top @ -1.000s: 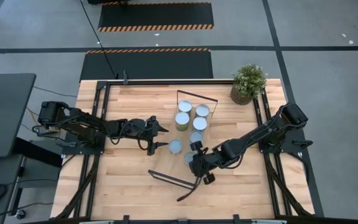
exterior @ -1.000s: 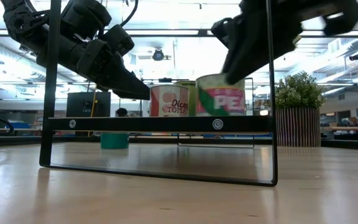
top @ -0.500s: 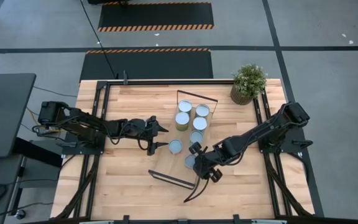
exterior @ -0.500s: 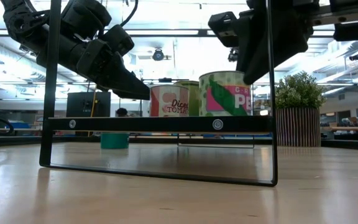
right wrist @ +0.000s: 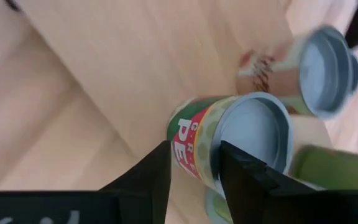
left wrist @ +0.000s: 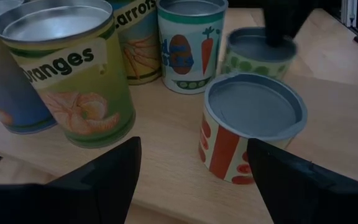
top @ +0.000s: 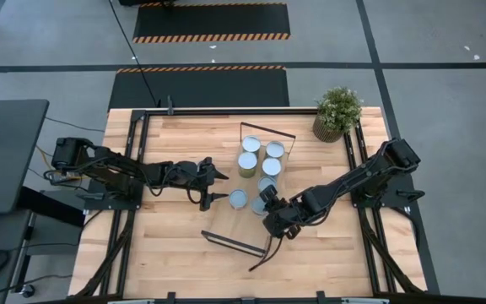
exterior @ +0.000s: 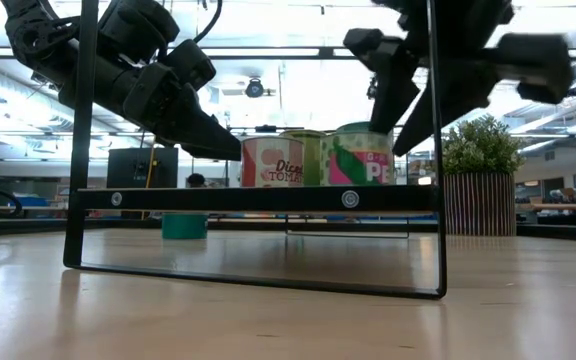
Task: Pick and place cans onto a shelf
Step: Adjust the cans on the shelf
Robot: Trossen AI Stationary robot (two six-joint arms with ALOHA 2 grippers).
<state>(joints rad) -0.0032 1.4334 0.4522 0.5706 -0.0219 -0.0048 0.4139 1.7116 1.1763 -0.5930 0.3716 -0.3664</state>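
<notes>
We read "anges", evidently oranges, on the yellow-green can (left wrist: 73,81) and "arrots" on the can behind it (left wrist: 138,46). The red-and-white can (exterior: 272,163) shows "Dice" over "TOMA". The green pea can (right wrist: 229,146) bears "PE" in white on red.
</notes>
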